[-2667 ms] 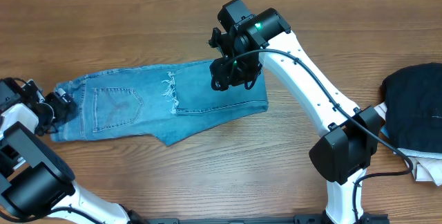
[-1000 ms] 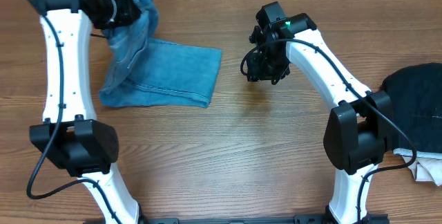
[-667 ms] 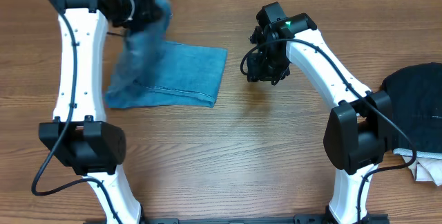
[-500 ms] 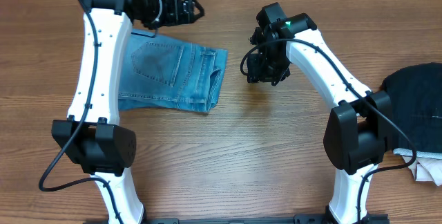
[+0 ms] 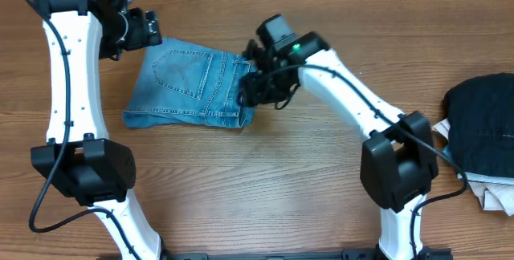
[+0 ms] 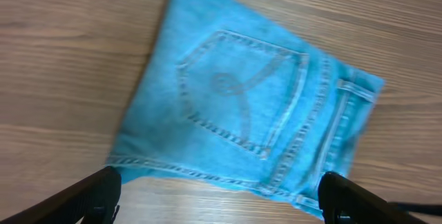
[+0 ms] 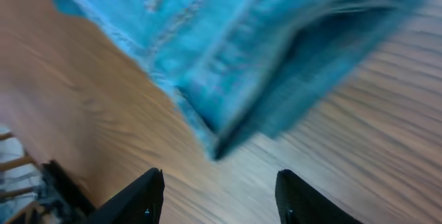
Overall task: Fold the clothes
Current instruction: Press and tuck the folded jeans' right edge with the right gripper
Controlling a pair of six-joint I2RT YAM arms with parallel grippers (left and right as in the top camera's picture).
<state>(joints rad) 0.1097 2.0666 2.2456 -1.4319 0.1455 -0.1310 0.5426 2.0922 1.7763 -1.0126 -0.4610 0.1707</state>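
jeans [image 5: 197,83] | folded, back pocket [image 6: 242,92] up | lying on table [image 5: 281,180]

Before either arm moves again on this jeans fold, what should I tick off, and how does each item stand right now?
1. Left gripper empty: ok. Its jaws are wide with nothing between them, and the jeans lie on the table below.
2. Right gripper empty: ok. Its fingers are apart over bare wood beside the jeans' edge.
3. Right gripper clear of the denim: cannot tell. The overhead view shows it over the right edge.
4. Fold neat: not ok. The layers gape at the right edge.
5. Dark garment and whitish cloth out of the way: ok. Both are at the far right, apart from the jeans.
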